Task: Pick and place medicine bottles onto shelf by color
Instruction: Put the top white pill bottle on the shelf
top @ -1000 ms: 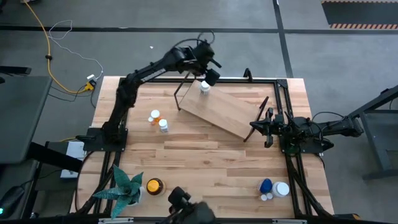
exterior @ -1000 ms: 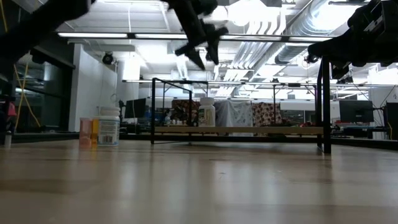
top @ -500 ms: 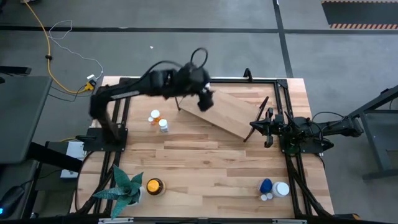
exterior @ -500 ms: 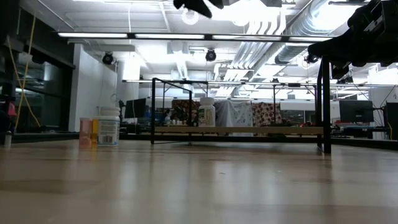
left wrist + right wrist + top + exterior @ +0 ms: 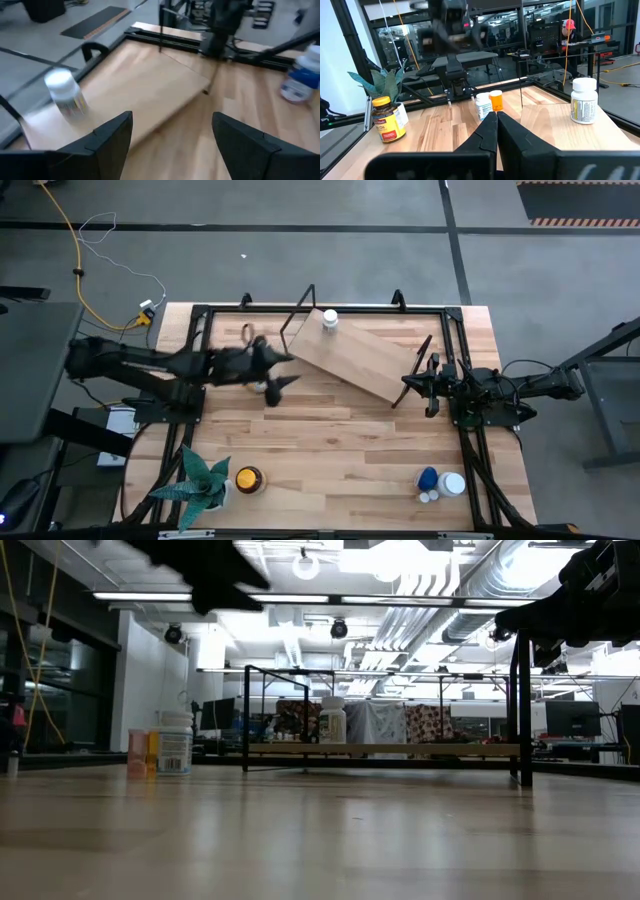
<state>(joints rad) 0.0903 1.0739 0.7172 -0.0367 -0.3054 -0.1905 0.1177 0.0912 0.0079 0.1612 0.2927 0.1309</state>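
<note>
On shelf [image 5: 355, 360], white bottle [image 5: 329, 320], left gripper [image 5: 278, 370] jaws apparently spread, right's clenched.

Shelf [image 5: 350, 358]: light wood board with thin dark wire end frames, lying diagonally across the far-centre bench. One white bottle [image 5: 329, 320] with a white cap stands upright on the shelf's far-left end. Orange bottle [image 5: 495, 100] and small white bottle [image 5: 483, 106], both white-capped, stand upright side by side on the bench left of the shelf. Amber bottle [image 5: 247, 478], yellow cap, upright near the front-left. Blue bottle [image 5: 428, 478] and white bottles [image 5: 452, 484] cluster front-right.
</note>
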